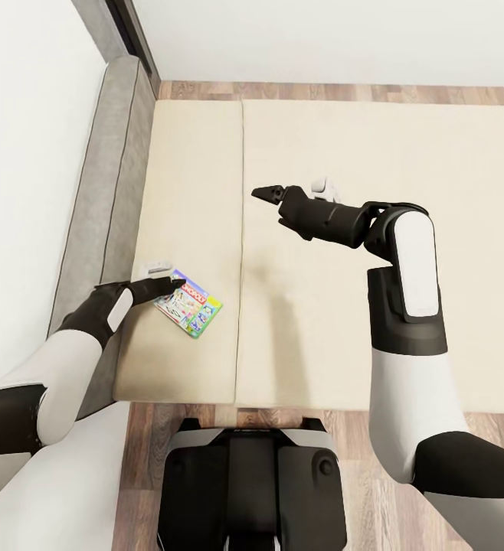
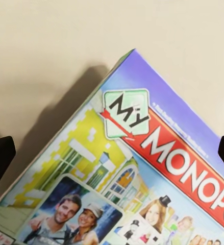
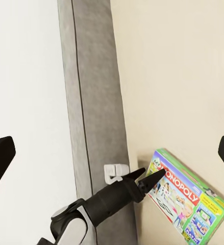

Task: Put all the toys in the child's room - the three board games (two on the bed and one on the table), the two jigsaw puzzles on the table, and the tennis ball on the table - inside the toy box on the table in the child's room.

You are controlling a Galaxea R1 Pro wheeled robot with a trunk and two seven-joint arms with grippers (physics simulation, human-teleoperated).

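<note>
The Monopoly board game (image 1: 189,303) lies flat on the bed (image 1: 374,252), near its grey edge. The left tool (image 1: 171,285) is spread open at the box's corner, apparently not yet gripping. The fingers should straddle the edge before closing. The right tool (image 1: 261,192) hangs open, empty.

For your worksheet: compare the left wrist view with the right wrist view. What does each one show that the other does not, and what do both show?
Left wrist view alone: the box cover up close, with the "My Monopoly" logo and photographed faces.

Right wrist view alone: the left gripper reaching to the box's edge, the grey bed frame and the white wall.

Both: the Monopoly board game lying on the beige mattress.
</note>
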